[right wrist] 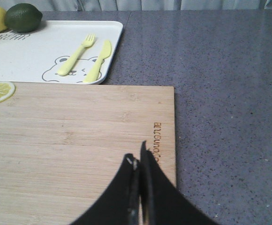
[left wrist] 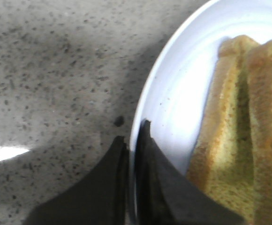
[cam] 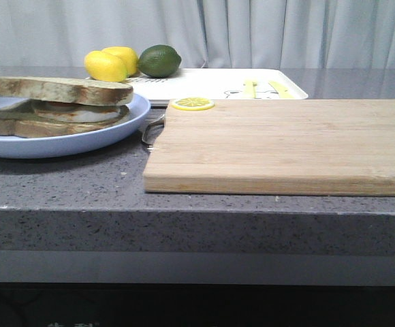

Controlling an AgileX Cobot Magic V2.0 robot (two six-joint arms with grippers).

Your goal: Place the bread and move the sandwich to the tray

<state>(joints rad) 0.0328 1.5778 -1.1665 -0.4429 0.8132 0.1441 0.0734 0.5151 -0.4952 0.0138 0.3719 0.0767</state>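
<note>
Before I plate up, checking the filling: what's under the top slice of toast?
A white fried egg on a lower slice; its yolk is covered.

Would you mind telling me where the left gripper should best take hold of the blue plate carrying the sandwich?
Probably by the raised rim of the plate, from its outer side, where the left gripper already sits with fingers nearly closed. The rim is thin and bare there; the sandwich fills the middle.

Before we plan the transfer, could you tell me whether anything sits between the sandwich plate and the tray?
Nothing tall blocks it. The sandwich on its plate lies front-left of the tray; the lemons and avocado crowd the tray's far left corner.
</note>
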